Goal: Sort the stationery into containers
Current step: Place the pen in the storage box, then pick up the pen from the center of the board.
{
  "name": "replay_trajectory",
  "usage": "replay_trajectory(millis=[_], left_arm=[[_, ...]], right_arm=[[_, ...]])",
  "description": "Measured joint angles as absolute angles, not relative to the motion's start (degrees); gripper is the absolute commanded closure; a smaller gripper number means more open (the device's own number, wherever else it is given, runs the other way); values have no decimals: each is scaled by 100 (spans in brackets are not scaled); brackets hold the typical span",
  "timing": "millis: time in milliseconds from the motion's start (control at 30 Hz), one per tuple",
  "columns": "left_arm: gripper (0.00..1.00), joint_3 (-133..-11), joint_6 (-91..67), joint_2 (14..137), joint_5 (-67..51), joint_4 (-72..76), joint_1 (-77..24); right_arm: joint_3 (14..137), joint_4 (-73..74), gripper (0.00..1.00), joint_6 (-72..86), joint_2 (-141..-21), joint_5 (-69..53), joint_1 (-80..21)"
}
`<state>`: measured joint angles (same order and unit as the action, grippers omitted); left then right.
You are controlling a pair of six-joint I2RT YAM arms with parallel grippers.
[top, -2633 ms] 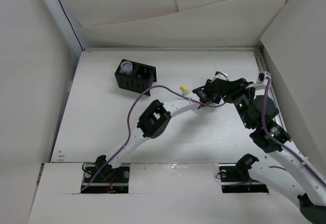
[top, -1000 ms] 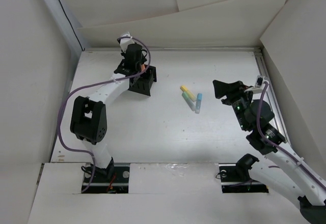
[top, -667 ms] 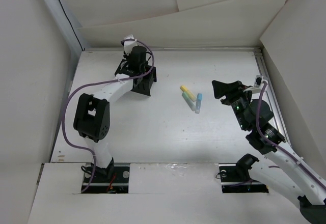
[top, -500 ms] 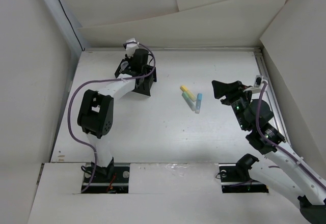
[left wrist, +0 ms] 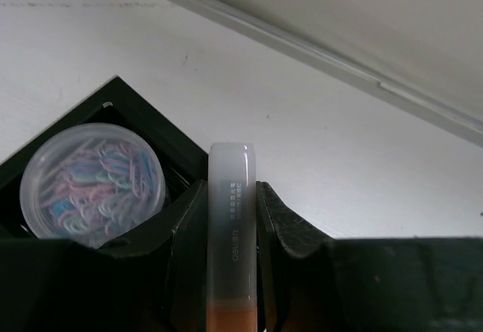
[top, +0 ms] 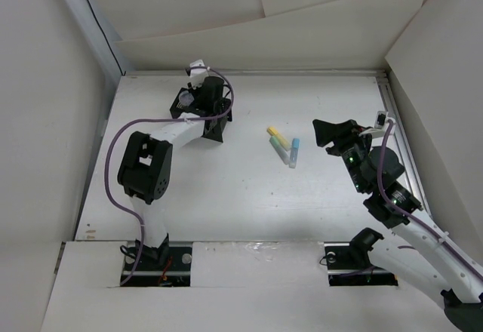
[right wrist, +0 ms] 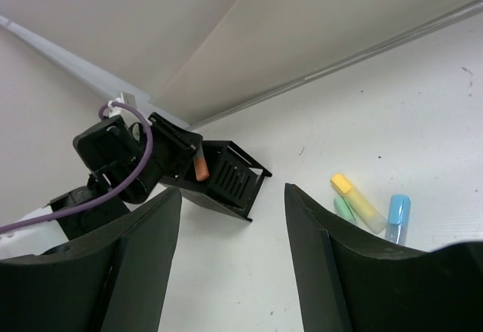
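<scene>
The black organizer (top: 219,124) stands at the back left with a clear jar (top: 185,99) of coloured clips in one compartment. My left gripper (top: 209,96) hovers over it, shut on an orange stick (left wrist: 232,219) with a clear cap. The stick hangs upright over the organizer (left wrist: 155,121), beside the jar (left wrist: 92,181). Yellow (top: 276,133), pale green (top: 281,149) and light blue (top: 294,152) sticks lie together mid-table. My right gripper (top: 332,132) is open and empty, just right of them. The right wrist view shows the orange stick (right wrist: 201,167) at the organizer (right wrist: 234,175).
White walls enclose the table on the left, back and right. A raised rail (top: 249,71) runs along the back edge. The left arm's purple cable (top: 113,143) loops over the left side of the table.
The left gripper has slid a little to the right over the organizer, still holding the orange stick, and the jar has come into view. The right arm has stayed put.
</scene>
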<state>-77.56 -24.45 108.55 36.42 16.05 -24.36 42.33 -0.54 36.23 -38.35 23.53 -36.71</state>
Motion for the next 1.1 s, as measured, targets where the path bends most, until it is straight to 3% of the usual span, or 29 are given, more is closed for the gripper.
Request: replay_trajectory(millis=[133,467,600,700,800,833,967,1033,1100], left_arm=[[79,-7609,-2434,10847,3743,1785,-2541],[52,-7131,-2458,10460,3732,2032,-2622],[51,-6930,-2473,10123,3721,2071,-2681],[57,-6807,-2475,9841,3601,2119,-2731],[68,-6670,-2502,9542,3426,2161,-2812],[71,-6630,-2512,9452,3393,2176,-2867],[84,-6602,-2515,9327,3310,2167,-3398],[93,-6685,-2517,9389,3253,2032,-3789],[93,-6917,-2545,9605,3142,1903,-4180]], right_arm=[[4233,-54,37,3623,-3835,2353,-3671],[4233,-54,37,3623,-3865,2353,-3671],[4233,-56,37,3623,-3905,2353,-3671],[4233,-56,37,3623,-3942,2353,-3671],[4233,-54,48,3610,-3990,2353,-3671],[4233,-54,60,3599,-4012,2353,-3671],[4241,-49,92,3568,-4112,2351,-3671],[4241,-51,92,3581,-4134,2349,-3669],[4241,-54,92,3581,-4134,2351,-3669]])
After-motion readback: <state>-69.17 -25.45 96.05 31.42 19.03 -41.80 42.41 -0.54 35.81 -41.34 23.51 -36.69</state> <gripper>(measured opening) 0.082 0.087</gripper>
